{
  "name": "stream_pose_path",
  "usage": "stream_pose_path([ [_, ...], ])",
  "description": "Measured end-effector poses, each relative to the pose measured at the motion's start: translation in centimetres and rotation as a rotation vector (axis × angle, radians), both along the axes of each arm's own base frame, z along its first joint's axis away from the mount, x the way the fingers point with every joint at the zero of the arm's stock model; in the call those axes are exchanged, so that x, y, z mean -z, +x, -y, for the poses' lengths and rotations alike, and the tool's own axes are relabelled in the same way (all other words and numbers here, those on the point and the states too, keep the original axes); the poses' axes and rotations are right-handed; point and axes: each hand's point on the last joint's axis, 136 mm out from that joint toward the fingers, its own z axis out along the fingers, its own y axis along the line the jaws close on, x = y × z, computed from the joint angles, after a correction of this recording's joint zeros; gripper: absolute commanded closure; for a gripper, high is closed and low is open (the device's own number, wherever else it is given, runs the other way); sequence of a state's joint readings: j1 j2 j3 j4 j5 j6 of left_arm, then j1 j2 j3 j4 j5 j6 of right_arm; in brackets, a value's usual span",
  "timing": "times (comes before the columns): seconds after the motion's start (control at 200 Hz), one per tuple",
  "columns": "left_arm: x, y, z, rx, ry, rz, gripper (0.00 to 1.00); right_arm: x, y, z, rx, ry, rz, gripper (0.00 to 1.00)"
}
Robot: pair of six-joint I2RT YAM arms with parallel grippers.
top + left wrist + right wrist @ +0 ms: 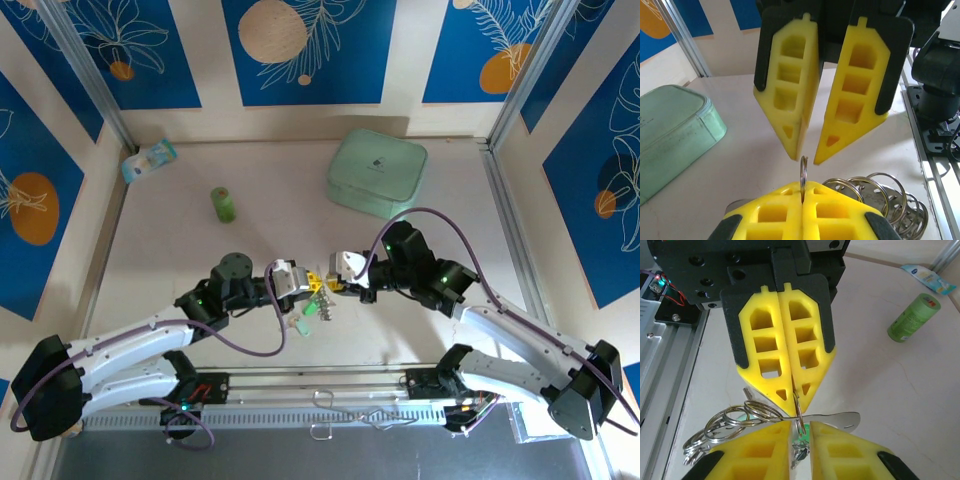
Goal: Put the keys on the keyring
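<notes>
Mid-table, my left gripper [303, 284] and right gripper [334, 286] meet tip to tip. The left gripper [803, 189] is shut on a thin silver ring [803, 170] of the keyring, held on edge. That ring's free end pokes up between the parted fingers of the right gripper [807, 156], which is open. In the right wrist view, the ring [799, 412] hangs from the left gripper [796, 401] into the gap of my right gripper [800, 429]. More linked rings [732, 419] trail left. The green-headed keys [310, 316] hang just below, one key [801, 444] under the gap.
A mint-green rounded case [377, 172] sits at the back right. An upright green cylinder [222, 204] stands at the back left, with a small packet [148, 160] beyond it. A flat silver metal piece [840, 419] hangs beside the rings.
</notes>
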State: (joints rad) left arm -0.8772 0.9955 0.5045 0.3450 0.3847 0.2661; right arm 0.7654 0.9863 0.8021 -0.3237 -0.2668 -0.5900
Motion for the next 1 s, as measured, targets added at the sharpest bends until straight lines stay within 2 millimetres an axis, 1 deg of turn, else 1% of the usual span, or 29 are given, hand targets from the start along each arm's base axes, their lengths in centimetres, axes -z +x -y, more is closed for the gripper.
stream_pose_path([
  [0.115,0.0,-0.1,0.0,0.004,-0.008,0.001,1.00,0.1,0.0,-0.1,-0.006,0.000,-0.006,0.81],
  [0.18,0.1,-0.1,0.0,0.007,-0.007,-0.001,1.00,0.3,0.0,-0.2,-0.006,-0.003,-0.009,0.83],
  [0.245,0.2,-0.2,0.0,0.007,-0.006,-0.002,1.00,0.3,0.0,-0.2,-0.007,-0.005,-0.010,0.88],
  [0.325,0.2,-0.2,0.0,0.007,-0.007,-0.001,1.00,0.4,0.0,-0.2,-0.005,-0.006,-0.019,1.00],
  [0.43,0.2,-0.3,-0.1,0.006,-0.012,0.000,1.00,0.5,-0.1,-0.2,-0.013,-0.008,-0.021,1.00],
  [0.46,0.3,-0.3,-0.1,0.006,-0.012,-0.001,0.92,0.5,-0.1,-0.2,-0.013,-0.009,-0.022,1.00],
  [0.48,0.3,-0.2,-0.1,0.005,-0.011,-0.001,0.90,0.6,-0.2,-0.2,-0.014,-0.010,-0.023,1.00],
  [0.595,0.4,-0.2,-0.2,0.000,-0.006,0.001,0.87,0.6,-0.4,-0.3,-0.026,-0.022,-0.030,1.00],
  [0.735,0.8,-0.2,-0.3,0.000,0.026,-0.012,0.87,1.0,-0.7,-0.6,-0.042,-0.060,-0.036,1.00],
  [0.88,0.8,-0.2,-0.3,0.005,0.048,-0.012,0.87,1.1,-0.8,-0.9,-0.050,-0.097,-0.028,1.00],
  [0.945,0.9,-0.3,-0.3,0.006,0.055,-0.011,0.90,1.2,-0.7,-1.0,-0.052,-0.112,-0.024,1.00],
  [1.0,1.2,-0.3,-0.4,0.009,0.063,-0.015,0.97,1.4,-0.7,-1.0,-0.051,-0.125,-0.021,1.00],
])
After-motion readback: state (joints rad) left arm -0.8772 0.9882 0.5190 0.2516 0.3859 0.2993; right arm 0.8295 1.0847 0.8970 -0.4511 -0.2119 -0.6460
